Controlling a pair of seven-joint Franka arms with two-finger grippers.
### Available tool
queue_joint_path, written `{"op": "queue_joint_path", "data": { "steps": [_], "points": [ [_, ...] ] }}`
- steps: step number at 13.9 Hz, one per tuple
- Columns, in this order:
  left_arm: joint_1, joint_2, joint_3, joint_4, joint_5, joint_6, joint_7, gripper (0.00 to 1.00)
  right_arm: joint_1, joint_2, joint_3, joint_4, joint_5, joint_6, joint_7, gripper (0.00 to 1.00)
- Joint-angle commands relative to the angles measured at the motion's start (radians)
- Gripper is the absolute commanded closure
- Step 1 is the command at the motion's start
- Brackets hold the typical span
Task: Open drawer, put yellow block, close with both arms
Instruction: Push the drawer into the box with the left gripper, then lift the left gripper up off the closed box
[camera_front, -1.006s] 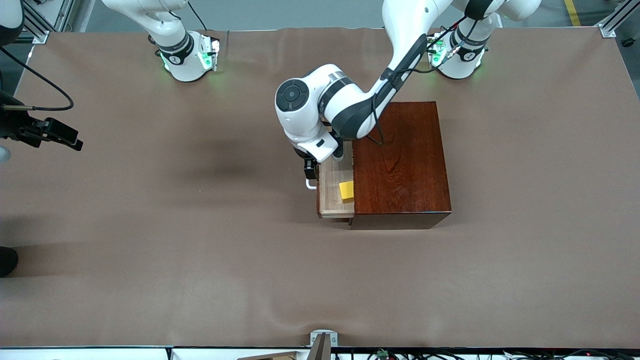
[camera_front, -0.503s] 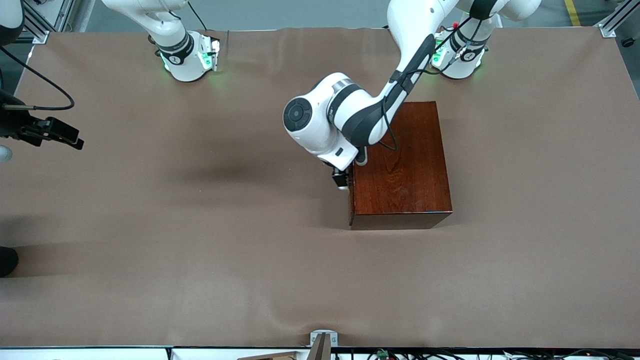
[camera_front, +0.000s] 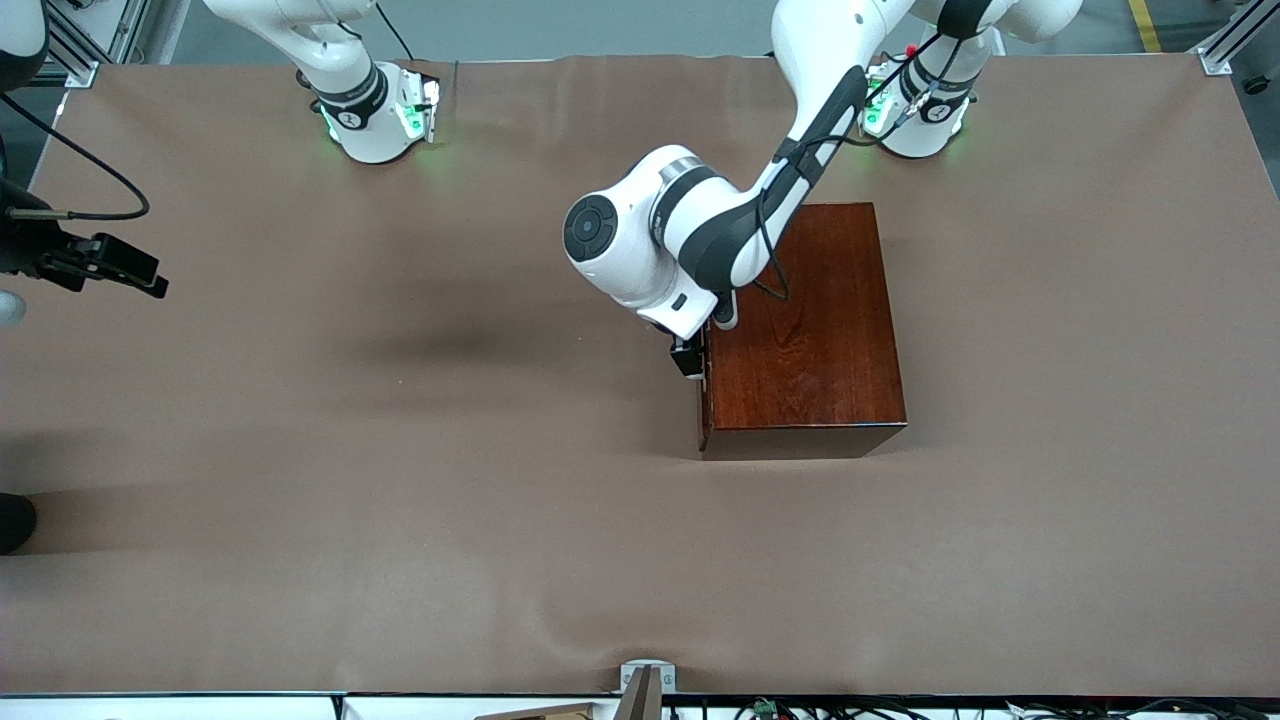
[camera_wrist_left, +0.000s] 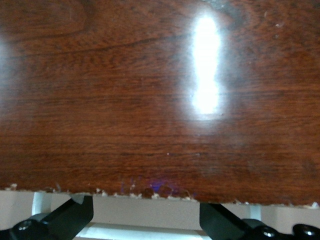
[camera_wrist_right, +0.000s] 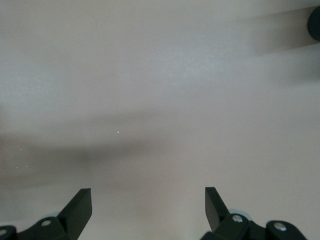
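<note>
The dark reddish-brown wooden box (camera_front: 805, 330) stands mid-table with its drawer (camera_wrist_left: 150, 209) pushed fully in. Only the drawer's white handle (camera_wrist_left: 145, 233) shows, in the left wrist view under the glossy box top (camera_wrist_left: 150, 100). The yellow block is hidden. My left gripper (camera_front: 688, 360) is at the drawer's front. It is open (camera_wrist_left: 146, 220), and the handle runs across past both its fingers (camera_wrist_left: 80, 216). My right gripper (camera_front: 148, 282) waits over the table near the right arm's end. It is open (camera_wrist_right: 148, 205) and has nothing in it.
Brown cloth covers the table (camera_front: 400, 500). The two arm bases (camera_front: 375, 110) stand along the edge farthest from the front camera. A small metal bracket (camera_front: 645, 680) sits at the nearest edge.
Earlier the drawer stood open with the yellow block in it. My left gripper has pushed it into the box, and it is now shut. The right arm has not moved.
</note>
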Motion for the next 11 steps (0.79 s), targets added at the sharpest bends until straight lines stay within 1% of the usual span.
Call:
{"op": "queue_joint_path", "data": {
  "steps": [1, 4, 6, 9, 11],
  "points": [
    [0.012, -0.071, 0.029, 0.0, 0.084, -0.041, 0.074, 0.0, 0.0, -0.01, -0.002, -0.005, -0.005, -0.007, 0.009, 0.0],
    [0.053, -0.16, 0.047, 0.004, 0.082, -0.041, 0.212, 0.0, 0.0, -0.01, -0.002, -0.007, -0.005, -0.01, 0.009, 0.0],
    [0.105, -0.211, 0.058, 0.003, 0.081, -0.041, 0.298, 0.0, 0.0, -0.01, -0.002, -0.007, -0.005, -0.012, 0.009, 0.0],
    [0.191, -0.257, 0.057, 0.003, 0.079, -0.038, 0.386, 0.0, -0.001, -0.01, -0.002, -0.009, -0.005, -0.012, 0.009, 0.0],
    [0.202, -0.258, 0.057, 0.003, 0.078, -0.038, 0.39, 0.0, -0.001, -0.01, -0.002, -0.007, -0.005, -0.012, 0.009, 0.0]
  ]
}}
